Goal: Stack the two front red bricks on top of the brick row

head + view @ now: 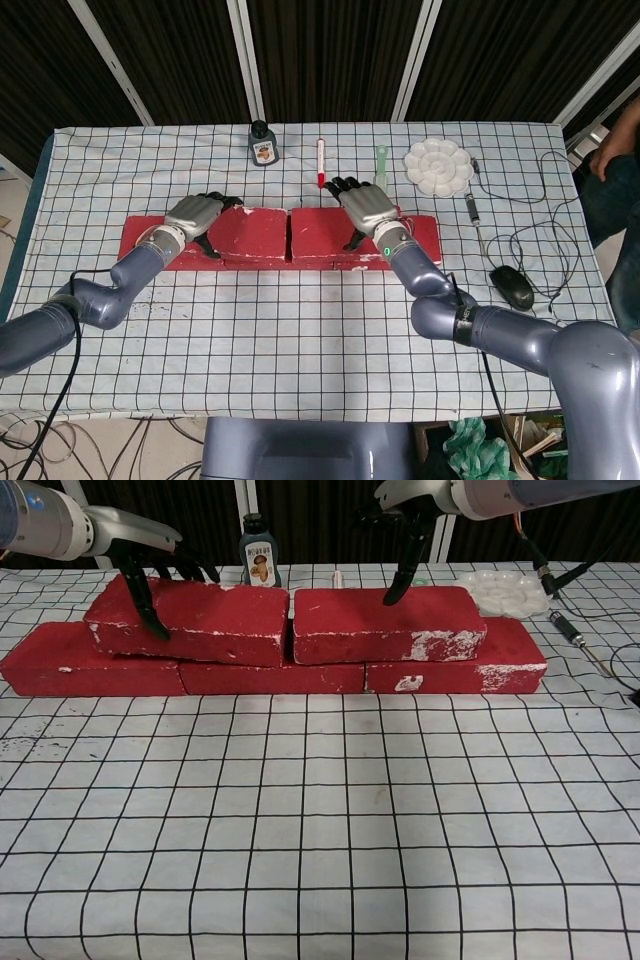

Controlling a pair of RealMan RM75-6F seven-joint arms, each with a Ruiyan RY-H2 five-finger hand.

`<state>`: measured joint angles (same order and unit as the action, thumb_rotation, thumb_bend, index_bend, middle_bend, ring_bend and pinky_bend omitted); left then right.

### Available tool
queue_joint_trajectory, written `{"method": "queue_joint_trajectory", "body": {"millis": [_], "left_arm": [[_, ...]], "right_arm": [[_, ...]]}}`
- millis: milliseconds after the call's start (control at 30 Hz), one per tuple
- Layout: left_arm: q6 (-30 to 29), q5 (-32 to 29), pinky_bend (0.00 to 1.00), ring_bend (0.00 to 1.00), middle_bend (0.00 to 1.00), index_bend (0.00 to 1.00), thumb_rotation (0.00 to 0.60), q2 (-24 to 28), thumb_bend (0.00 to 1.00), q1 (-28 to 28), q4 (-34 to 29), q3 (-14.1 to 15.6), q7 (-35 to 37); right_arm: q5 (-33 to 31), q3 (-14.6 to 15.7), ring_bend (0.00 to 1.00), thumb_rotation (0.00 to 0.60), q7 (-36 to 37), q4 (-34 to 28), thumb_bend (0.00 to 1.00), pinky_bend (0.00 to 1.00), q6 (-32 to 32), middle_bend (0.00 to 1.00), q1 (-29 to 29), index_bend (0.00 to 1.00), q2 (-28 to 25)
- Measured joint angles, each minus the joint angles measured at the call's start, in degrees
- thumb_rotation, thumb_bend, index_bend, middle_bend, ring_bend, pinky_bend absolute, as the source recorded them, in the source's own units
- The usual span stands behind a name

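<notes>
Now gripping the left top brick [190,618], tilted on the row [270,675] at frame centre, with the left robot hand [195,215]; right robot hand [365,208] hovering released over the right brick [385,623]. Risking sliding off if let go unlevelled.

Head view looks down; chest view low, near the brick row [270,675].

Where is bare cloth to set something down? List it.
Widest free patch: the checked cloth in front of the brick row, edge to edge. Crowded: behind the bricks, around the bottle, marker and palette; the mouse sits far right.
</notes>
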<state>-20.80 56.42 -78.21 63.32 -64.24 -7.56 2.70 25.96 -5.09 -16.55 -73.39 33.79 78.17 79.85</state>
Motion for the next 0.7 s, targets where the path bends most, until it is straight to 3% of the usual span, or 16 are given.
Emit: {"method": "queue_joint_trajectory", "body": {"millis": [700], "left_arm": [[-0.9, -3.4, 0.11, 0.03, 0.12, 0.08, 0.6, 0.5, 0.0, 0.4, -0.8, 0.7, -0.9]], "right_arm": [[-0.1, -0.7, 0.0, 0.6, -0.6, 0.9, 0.0, 0.14, 0.1, 0.0, -1.2, 0.0, 0.4]]}}
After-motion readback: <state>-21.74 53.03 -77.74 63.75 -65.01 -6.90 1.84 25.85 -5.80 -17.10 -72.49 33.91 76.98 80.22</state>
